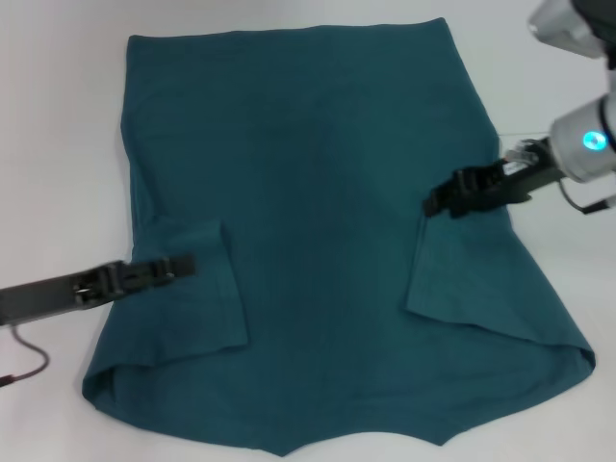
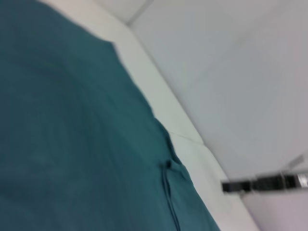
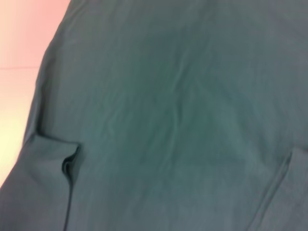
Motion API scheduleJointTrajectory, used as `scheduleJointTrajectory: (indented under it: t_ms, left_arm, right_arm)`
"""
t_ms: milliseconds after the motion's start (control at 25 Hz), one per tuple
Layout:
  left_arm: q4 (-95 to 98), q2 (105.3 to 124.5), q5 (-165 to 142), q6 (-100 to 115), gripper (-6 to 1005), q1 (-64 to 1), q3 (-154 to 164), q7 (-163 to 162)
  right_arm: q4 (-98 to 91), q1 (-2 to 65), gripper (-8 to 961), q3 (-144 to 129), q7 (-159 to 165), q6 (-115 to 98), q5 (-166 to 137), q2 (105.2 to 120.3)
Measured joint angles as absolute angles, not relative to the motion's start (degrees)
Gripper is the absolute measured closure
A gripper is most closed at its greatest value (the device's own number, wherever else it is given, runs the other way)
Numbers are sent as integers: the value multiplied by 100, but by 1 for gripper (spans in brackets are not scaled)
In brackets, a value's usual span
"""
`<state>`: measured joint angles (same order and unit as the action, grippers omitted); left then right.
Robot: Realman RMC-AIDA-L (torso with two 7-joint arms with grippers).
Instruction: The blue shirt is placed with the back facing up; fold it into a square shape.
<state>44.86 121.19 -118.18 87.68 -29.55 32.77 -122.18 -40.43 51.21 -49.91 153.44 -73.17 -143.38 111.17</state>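
Clearly we are dealing with soft, light, limp cloth: the blue shirt (image 1: 318,192) lies spread flat on the white counter (image 1: 58,115), plain side up, and it will drape and crease wherever we lift it instead of holding any shape. Its matte fabric looks grippy enough, so a pinch at an edge or hem should hold; we judge the folded sleeve edges and the outer side hems to be the sensible places to take hold, since both layers can be caught there.

Both sleeves are already turned inward onto the body. Our left gripper (image 1: 183,265) sits over the left sleeve flap, and our right gripper (image 1: 445,200) sits at the shirt's right edge just above the right sleeve flap. Neither one is pinching fabric; the right one's fingers are partly spread, but for the left one we cannot tell whether the fingers are spread.

By count: one shirt, two folded-in sleeves, two grippers, and one dark cable (image 1: 27,368) hanging from the left arm.
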Motion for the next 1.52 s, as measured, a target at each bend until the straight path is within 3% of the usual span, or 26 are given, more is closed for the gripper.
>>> scheduleJointTrajectory:
  t_ms: [240,400,920,1200,1520]
  left_arm:
    - [4666,11960,-12167,9050,387,-2735,3033,-13745]
    - [4888,11946,-12777,9139,387,-2605,2732,-14291]
    - [4907,11908,-13565,9150,386,-2509,2287,-14660]
    - [4871,11913,-13801,8883,387,-2507,2292,-14859]
    - [4718,11908,-13898,8698,386,-2545,2329,-14893]
  right_arm:
    - [-4093,4696,512,-4668,15002,-7871,-13677,10906]
    - [-4086,4586,512,-4452,14747,-8081,-13333,10849]
    - [-4013,4470,497,-4316,14370,-8205,-13103,10889]
    - [-4007,4384,272,-4306,14361,-8284,-13098,10894]
    - [-4007,4359,272,-4297,14360,-8297,-13095,10896]
